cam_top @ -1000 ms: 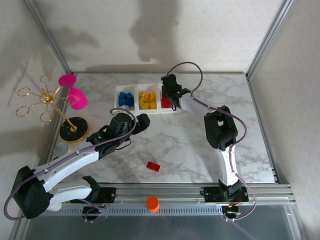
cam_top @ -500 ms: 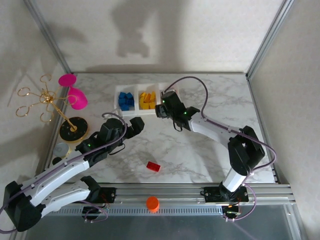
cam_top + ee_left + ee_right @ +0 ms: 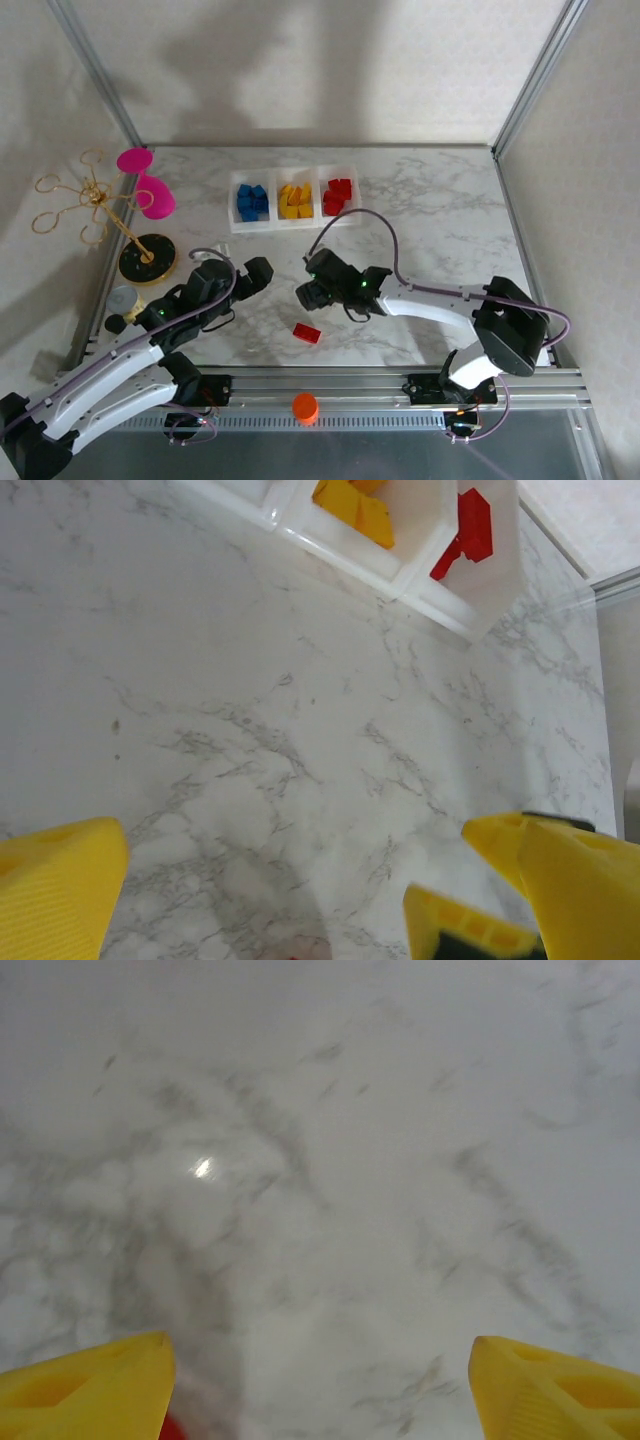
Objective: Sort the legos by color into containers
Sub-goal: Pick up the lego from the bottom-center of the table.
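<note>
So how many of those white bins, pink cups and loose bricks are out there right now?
White bins: 3
Pink cups: 1
Loose legos: 1, a red one
Total: 5

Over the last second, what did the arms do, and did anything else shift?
The right gripper left the red bin and swung back toward the near edge, ending open near the loose red brick. The left gripper, also open, drew back toward its base. The brick and the three bins stayed put.
</note>
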Motion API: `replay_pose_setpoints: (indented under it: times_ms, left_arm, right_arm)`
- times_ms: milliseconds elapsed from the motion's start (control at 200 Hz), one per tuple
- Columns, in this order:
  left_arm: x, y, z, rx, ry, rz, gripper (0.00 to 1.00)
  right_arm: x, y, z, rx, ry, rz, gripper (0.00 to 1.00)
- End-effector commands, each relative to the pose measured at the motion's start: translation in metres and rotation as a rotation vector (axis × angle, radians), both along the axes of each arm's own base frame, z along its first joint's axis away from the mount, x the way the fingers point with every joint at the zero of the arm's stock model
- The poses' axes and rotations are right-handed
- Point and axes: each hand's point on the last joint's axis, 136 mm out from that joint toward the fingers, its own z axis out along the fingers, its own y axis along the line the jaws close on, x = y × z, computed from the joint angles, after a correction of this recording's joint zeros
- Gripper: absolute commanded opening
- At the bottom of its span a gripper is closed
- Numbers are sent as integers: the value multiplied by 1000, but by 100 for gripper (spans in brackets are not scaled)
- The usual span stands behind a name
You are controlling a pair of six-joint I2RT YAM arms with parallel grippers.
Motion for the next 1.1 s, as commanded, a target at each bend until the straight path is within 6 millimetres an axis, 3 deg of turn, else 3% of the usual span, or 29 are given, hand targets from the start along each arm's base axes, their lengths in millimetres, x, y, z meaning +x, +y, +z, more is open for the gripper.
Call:
replay_pose_setpoints:
  times_ms: [0,155,270,631,806,1096]
  left_arm:
    - [-8,14,-15,11,48,50,100]
    - [-14,19,-24,1,69,67,100]
    - [-17,22,-29,-1,80,80,100]
    - [-18,25,-31,-7,84,99,100]
    - [-20,27,-30,-14,76,106,100]
    - [-19,27,-30,-14,74,107,100]
  right_arm:
    - [-24,1,-4,11,30,26,79]
    - [-59,11,-25,-5,67,119,82]
    - [-74,17,-38,-47,55,160,85]
    - [-78,16,-83,-211,51,170,84]
    - [-75,13,-87,-243,42,151,76]
    - [-74,12,-86,-261,46,137,49]
